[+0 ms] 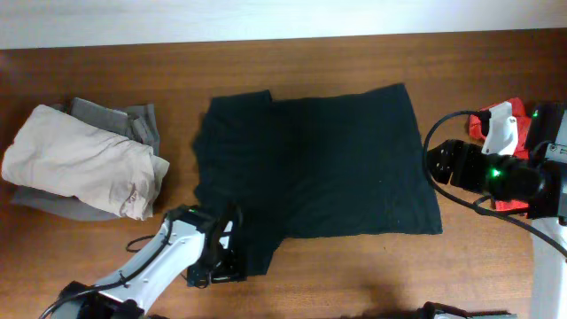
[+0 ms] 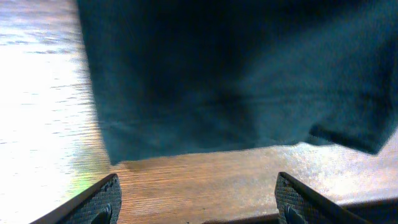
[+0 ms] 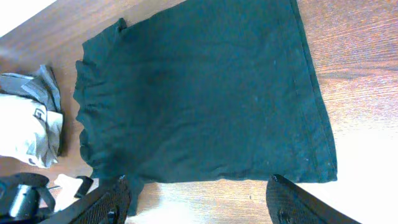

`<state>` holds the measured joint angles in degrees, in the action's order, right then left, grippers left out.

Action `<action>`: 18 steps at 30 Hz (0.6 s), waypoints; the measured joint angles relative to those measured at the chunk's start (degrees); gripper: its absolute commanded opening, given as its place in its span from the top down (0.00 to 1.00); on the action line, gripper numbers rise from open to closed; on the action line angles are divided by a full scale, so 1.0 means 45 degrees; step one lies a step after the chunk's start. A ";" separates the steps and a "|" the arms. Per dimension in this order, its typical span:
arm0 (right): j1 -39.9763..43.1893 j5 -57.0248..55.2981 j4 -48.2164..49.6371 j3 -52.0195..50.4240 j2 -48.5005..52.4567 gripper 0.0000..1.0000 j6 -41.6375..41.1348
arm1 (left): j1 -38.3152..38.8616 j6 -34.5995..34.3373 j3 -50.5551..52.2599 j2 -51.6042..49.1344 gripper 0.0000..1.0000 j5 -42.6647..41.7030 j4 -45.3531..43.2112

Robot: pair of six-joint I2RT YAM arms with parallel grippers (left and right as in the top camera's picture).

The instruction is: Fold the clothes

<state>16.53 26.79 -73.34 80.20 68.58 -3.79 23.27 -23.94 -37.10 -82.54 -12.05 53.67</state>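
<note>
A dark teal T-shirt (image 1: 319, 164) lies flat on the wooden table, spread from the middle to the right. It also shows in the right wrist view (image 3: 205, 93). Its near-left sleeve (image 2: 230, 81) fills the left wrist view. My left gripper (image 1: 217, 257) is at the sleeve's front edge, low over the table. Its fingers (image 2: 196, 202) are open and empty, a little short of the sleeve hem. My right gripper (image 1: 447, 164) hovers by the shirt's right edge. Its fingers (image 3: 199, 202) are open and empty.
A pile of folded beige and grey clothes (image 1: 84, 159) sits at the left. It shows in the right wrist view (image 3: 28, 118) too. A red object (image 1: 500, 124) lies behind the right arm. Black cables (image 1: 443, 177) loop beside the right gripper.
</note>
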 measured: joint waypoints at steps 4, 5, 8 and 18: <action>0.0000 -0.0005 -0.0049 0.0000 0.0000 0.25 0.0175 | -0.0918 -0.0180 0.0000 0.0000 0.14 0.0005 -0.0039; 0.0000 0.0000 -0.0053 0.0000 0.0000 0.26 0.0189 | -0.1117 -0.0199 0.0000 0.0000 0.14 -0.0005 -0.0078; 0.0000 -0.0005 -0.0063 0.0000 0.0000 0.26 0.0233 | -0.1681 -0.0253 0.0000 0.0000 0.14 -0.0053 -0.0306; 0.0000 -0.0005 -0.0083 0.0000 0.0000 0.27 0.0243 | -0.1739 -0.0369 0.0000 0.0000 0.45 -0.0495 -0.0529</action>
<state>16.53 26.76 -73.71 80.20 68.58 -2.70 15.44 -25.61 -37.10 -82.54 -14.28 51.29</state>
